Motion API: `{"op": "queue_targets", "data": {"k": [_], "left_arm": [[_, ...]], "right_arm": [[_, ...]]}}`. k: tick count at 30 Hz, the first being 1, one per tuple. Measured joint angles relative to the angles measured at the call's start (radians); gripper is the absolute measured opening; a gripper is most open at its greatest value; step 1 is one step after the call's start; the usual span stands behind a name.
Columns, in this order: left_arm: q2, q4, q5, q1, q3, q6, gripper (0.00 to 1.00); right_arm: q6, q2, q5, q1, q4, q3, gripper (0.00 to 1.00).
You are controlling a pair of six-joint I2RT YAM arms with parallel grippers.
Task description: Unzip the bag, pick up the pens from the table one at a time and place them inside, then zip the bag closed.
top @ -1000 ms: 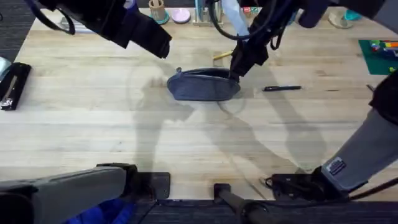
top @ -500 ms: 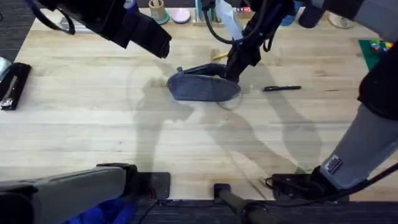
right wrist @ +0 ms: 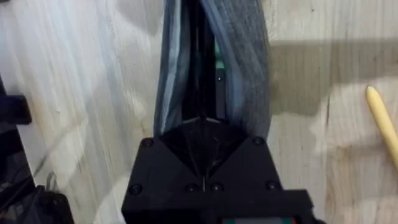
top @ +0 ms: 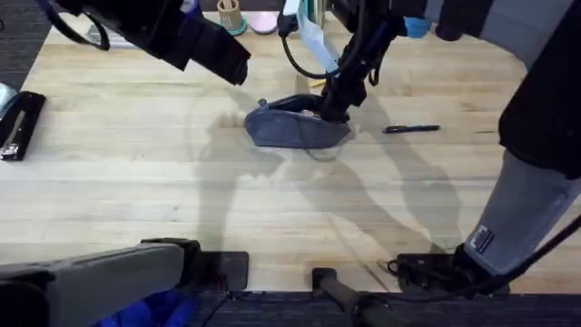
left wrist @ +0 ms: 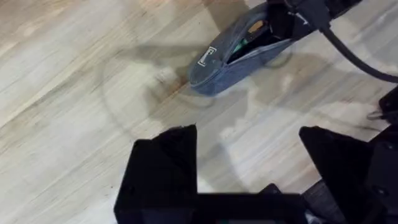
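The blue-grey bag [top: 292,127] lies mid-table with its top zipper open, showing green and orange inside [left wrist: 239,53]. My right gripper [top: 334,107] is at the bag's right end. Its black fingers [right wrist: 202,134] are pinched shut at the end of the open zipper slit [right wrist: 205,56]. The yellow pen [right wrist: 382,123] lies on the table just beside that end of the bag. The black pen [top: 411,129] rests on the table [top: 272,209] to the right of the bag. My left gripper [left wrist: 249,171] [top: 218,54] hangs open high above the table, left of the bag.
A black object [top: 18,123] sits at the table's left edge. A green mat [top: 552,80] holds small coloured pieces at the far right. A cup [top: 230,14] and other items line the back edge. Bare wood spreads in front of the bag.
My right gripper has shifted a little to the left along the bag's right end, and the bag's back lip has lifted there. The left arm and the black pen have stayed put.
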Motion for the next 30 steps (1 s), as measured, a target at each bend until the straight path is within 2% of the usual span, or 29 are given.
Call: {"op": "queue_targets", "data": {"k": [19,21,24,25,28,29,30], "left_arm": [[0.0,-0.007,0.0,0.0,0.0,0.0,0.995],[0.0,-0.007,0.0,0.0,0.0,0.0,0.995],[0.0,-0.008,0.0,0.0,0.0,0.0,0.995],[0.0,-0.007,0.0,0.0,0.0,0.0,0.995],[0.0,-0.007,0.0,0.0,0.0,0.0,0.995],[0.0,-0.007,0.0,0.0,0.0,0.0,0.995],[0.0,-0.008,0.0,0.0,0.0,0.0,0.995]], "right_arm": [[0.002,0.0,0.0,0.002,0.0,0.0,0.043],[0.004,0.0,-0.001,0.002,0.0,0.0,0.134],[0.003,0.0,-0.003,0.003,0.0,0.0,0.409],[0.005,0.0,-0.004,0.004,0.0,0.0,0.464],[0.007,0.0,-0.016,0.004,-0.006,0.0,0.893],[0.004,0.0,-0.016,0.006,-0.005,0.0,0.969],[0.004,0.0,-0.016,0.006,-0.003,0.0,0.987]]}}
